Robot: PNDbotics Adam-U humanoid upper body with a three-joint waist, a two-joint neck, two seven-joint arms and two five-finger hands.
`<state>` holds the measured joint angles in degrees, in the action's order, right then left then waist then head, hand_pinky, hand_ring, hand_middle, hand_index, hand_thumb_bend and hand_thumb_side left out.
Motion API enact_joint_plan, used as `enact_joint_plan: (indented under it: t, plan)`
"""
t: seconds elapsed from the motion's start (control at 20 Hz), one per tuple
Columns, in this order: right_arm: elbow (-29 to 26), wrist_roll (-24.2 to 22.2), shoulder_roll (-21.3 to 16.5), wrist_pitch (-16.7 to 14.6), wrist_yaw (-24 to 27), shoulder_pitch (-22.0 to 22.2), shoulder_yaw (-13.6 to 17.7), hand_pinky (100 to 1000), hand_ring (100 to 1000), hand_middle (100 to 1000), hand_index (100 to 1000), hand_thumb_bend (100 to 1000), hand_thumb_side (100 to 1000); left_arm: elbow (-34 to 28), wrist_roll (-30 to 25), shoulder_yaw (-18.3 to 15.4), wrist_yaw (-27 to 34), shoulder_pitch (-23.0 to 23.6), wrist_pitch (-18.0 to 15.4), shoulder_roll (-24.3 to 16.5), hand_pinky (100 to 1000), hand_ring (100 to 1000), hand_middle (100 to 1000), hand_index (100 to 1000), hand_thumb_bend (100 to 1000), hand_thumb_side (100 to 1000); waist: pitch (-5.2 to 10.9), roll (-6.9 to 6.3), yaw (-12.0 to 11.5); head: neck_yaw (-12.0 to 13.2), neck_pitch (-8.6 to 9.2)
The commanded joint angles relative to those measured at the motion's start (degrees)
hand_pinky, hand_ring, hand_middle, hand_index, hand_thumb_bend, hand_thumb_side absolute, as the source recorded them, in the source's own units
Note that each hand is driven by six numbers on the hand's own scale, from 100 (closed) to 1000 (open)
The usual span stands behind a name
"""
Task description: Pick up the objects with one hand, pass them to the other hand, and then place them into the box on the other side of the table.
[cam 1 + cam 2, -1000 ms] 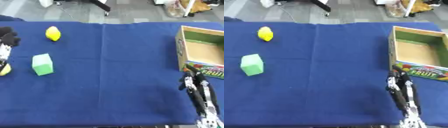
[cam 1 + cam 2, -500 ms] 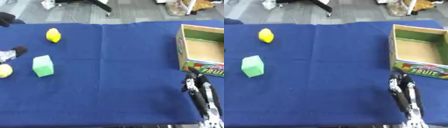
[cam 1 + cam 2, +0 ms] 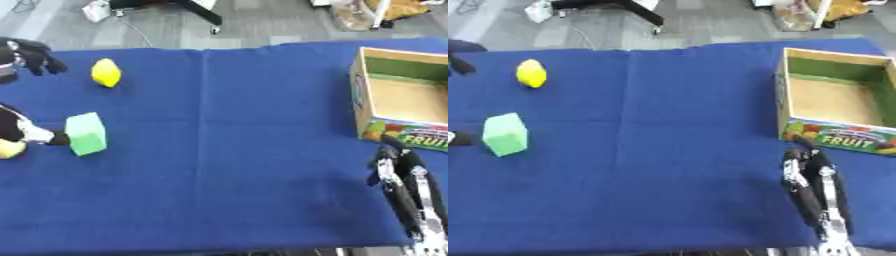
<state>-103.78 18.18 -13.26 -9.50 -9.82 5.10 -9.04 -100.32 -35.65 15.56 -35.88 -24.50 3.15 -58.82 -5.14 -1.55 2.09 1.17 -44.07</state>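
Green block sits on the blue bench at its left edge, the left hand close by its side, fingers unreadable; in the right eye view the right hand is held mostly closed below the box; a nudge could topple the block.

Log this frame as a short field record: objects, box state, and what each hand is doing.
table: blue cloth
green block: left side, on the cloth
yellow fruit: far left, beyond the block
second yellow item: at the left edge, partly cut off
box: right side, open, nothing visible inside
left hand: left edge, beside the block; fingers unclear
right hand: lower right, mostly closed, idle, holding nothing
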Motion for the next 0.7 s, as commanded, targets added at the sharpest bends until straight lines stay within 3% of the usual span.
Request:
enact_joint_plan:
  t: [0.05, 0.2, 0.45, 0.7]
  plan:
    - [-0.42, -0.19, -1.05, -0.08, -0.04, -0.29, 0.04, 366, 354, 432, 851, 100, 744, 3.32, -1.45, 0.40, -2.73, -1.84, -1.78, 0.25, 814, 750, 759, 894, 774, 504, 1.54, -0.73, 0.00, 0.14, -0.05]
    - [-0.47, -0.23, -1.01, -0.11, 0.03, -0.35, -0.01, 367, 355, 432, 850, 100, 743, 5.52, -2.15, 0.02, -4.01, -2.94, -1.56, 1.88, 816, 753, 765, 905, 787, 484, 1.65, -0.60, 0.14, 0.09, -0.05]
    - [-0.45, -0.35, -0.88, -0.11, 0.19, -0.33, -0.07, 367, 355, 432, 850, 100, 745, 12.98, -3.39, 0.09, -8.42, -6.65, 0.66, 7.20, 816, 756, 783, 894, 712, 413, 1.66, -0.43, 0.17, 0.07, -0.05]
    - [-0.44, -0.34, -0.75, -0.11, 0.27, -0.36, -0.07, 367, 355, 432, 850, 100, 745, 21.38, -3.34, -0.24, -10.79, -8.97, -1.59, 11.26, 817, 756, 780, 886, 700, 413, 1.67, -0.26, 0.24, 0.09, -0.05]
